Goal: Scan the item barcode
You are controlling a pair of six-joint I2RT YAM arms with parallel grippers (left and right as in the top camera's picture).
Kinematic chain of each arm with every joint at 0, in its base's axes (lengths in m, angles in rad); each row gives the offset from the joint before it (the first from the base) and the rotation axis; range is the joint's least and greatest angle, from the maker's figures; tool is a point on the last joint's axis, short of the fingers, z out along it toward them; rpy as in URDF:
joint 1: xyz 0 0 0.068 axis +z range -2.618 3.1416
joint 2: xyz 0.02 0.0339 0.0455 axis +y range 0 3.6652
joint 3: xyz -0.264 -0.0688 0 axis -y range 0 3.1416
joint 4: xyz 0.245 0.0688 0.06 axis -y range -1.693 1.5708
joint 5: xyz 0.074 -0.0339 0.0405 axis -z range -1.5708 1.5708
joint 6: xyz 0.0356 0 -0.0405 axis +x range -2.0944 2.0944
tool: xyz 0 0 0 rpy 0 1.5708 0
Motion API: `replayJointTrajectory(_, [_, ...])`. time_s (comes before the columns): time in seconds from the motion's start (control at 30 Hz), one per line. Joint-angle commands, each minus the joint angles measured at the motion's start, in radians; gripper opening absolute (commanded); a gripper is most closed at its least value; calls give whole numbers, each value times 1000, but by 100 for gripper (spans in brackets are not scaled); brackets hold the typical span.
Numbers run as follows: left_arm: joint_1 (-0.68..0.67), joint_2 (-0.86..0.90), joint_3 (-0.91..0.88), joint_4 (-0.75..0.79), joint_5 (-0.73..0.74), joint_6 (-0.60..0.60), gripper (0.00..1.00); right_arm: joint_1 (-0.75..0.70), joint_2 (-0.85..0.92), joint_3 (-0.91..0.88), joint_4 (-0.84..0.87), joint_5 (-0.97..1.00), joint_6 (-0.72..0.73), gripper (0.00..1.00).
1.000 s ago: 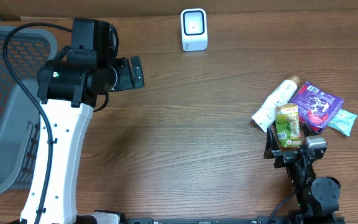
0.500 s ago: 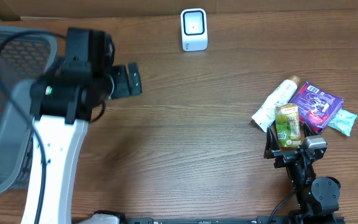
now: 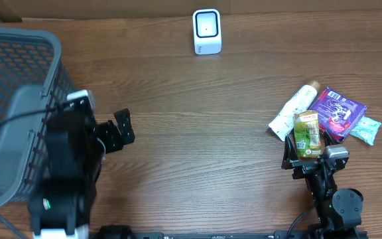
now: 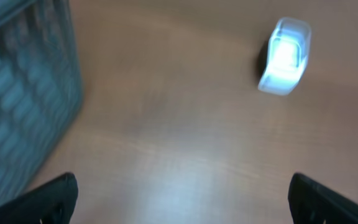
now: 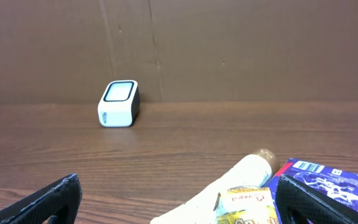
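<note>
Items for scanning sit in a small pile directly ahead of the right gripper (image 3: 312, 158): a green pouch (image 3: 306, 133) nearest, a white tube (image 3: 292, 111) ahead and to its left, and a purple packet (image 3: 337, 111) to its right. That gripper is released and grasps nothing, with the pouch's near end between its spread fingers, though I cannot tell whether they touch. The pile probably lies there to be within its easy reach. The scanner (image 3: 207, 31) stands upright well ahead, window facing the open bench (image 3: 211, 166), likely so a barcode can be shown to it. The left gripper (image 4: 185, 202) is also released and empty, with the mesh basket (image 3: 18, 40) just to its left, presumably for scanned goods
</note>
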Motion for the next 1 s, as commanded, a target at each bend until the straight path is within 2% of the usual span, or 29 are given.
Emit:
replayJointTrajectory(0.0, [6, -169, -208, 230, -5, 70, 100, 3, -11, -10, 6, 6, -4, 100])
replayJointTrajectory(0.13, [6, -352, -439, 484, 34, 144, 100, 3, -11, -10, 6, 6, -4, 100])
replayJointTrajectory(0.33, [3, -558, -696, 689, 40, 206, 100, 3, -11, -10, 6, 6, -4, 100])
replayJointTrajectory(0.6, [3, -747, -881, 734, 56, 317, 100, 3, -11, -10, 6, 6, -4, 100])
replayJointTrajectory(0.73, [3, -782, -931, 745, 80, 365, 100, 3, -11, -10, 6, 6, -4, 100])
replayJointTrajectory(0.97, [3, -783, -969, 711, 80, 367, 100, 3, -11, -10, 6, 6, -4, 100])
